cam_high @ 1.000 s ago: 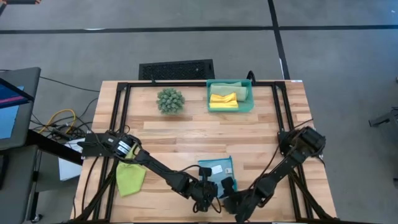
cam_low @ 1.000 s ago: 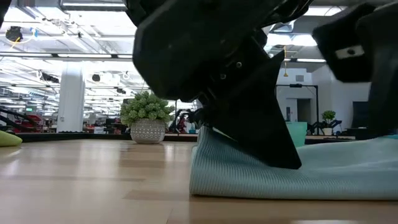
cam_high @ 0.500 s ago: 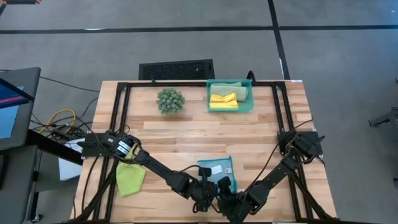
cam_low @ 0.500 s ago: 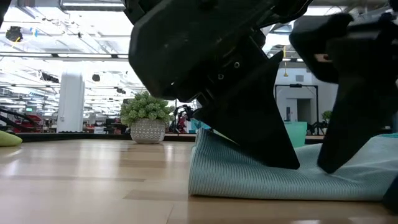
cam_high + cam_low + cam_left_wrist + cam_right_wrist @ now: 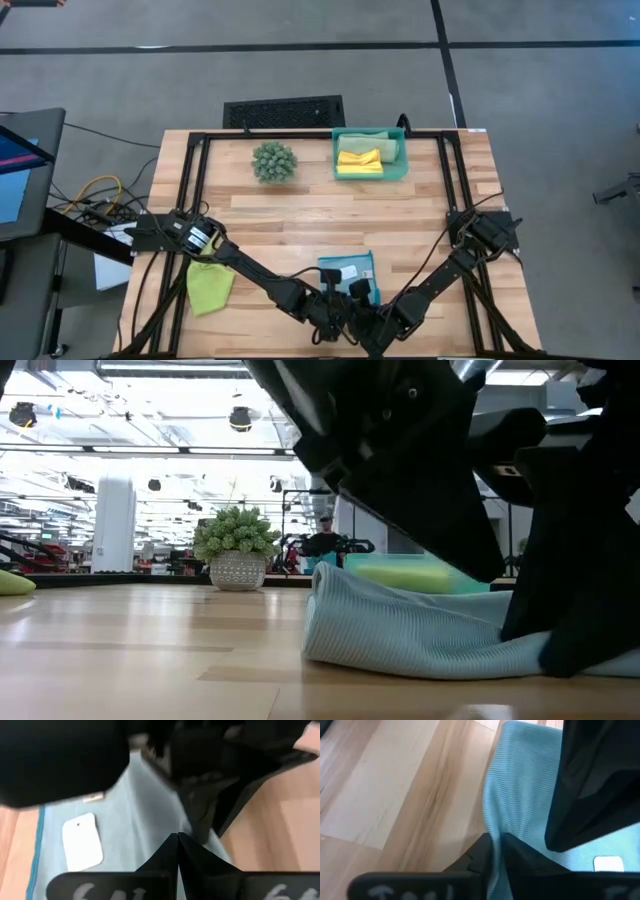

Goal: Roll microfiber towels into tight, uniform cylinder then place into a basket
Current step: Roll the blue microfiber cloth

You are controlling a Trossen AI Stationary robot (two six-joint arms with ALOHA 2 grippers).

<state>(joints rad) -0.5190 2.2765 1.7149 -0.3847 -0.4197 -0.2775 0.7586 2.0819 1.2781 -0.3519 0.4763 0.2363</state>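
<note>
High view: light blue towel (image 5: 349,273) at the tabletop (image 5: 320,215) 6 o'clock edge, its near end hidden under both hands; basket (image 5: 369,154) at 12 o'clock.
Low view: dark arms cover the towel's top.
Left wrist view: left hand (image 5: 177,840) fingers pressed together on the towel.
Right wrist view: right hand (image 5: 495,840) pinches the towel's edge.

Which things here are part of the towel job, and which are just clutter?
Job: blue towel, lime towel, yellow towel, sage towel, basket.
Clutter: plant ball, grille.
</note>
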